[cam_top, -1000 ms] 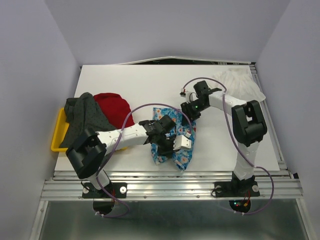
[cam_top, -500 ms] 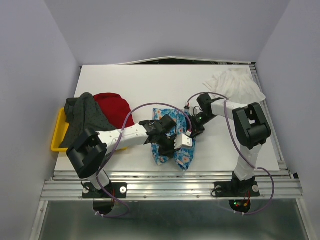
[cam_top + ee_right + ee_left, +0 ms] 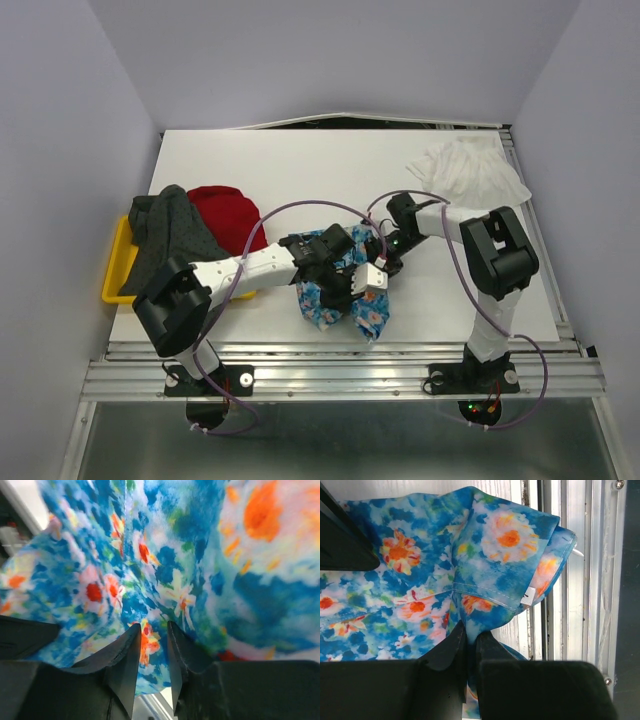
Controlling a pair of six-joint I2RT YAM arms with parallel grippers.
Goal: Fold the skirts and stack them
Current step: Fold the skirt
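The blue skirt with red-and-white flowers [image 3: 368, 316] lies bunched at the table's near middle. It fills the left wrist view [image 3: 420, 580] and the right wrist view [image 3: 175, 555]. My left gripper [image 3: 340, 288] is shut on a fold of it [image 3: 471, 632]. My right gripper [image 3: 384, 264] is at its right edge, with its jaws nearly together and the cloth between them [image 3: 152, 632]. The white skirt [image 3: 470, 170] lies at the far right. The red skirt [image 3: 225, 212] and the dark grey dotted skirt [image 3: 168, 238] lie at the left.
A yellow tray [image 3: 117, 265] sits at the left edge, partly under the grey skirt. The metal rail [image 3: 580, 580] of the table's near edge runs just beside the blue skirt. Cables loop over both arms.
My right gripper has moved a little down along the blue skirt's right edge. The blue skirt is now in a tighter bunch.
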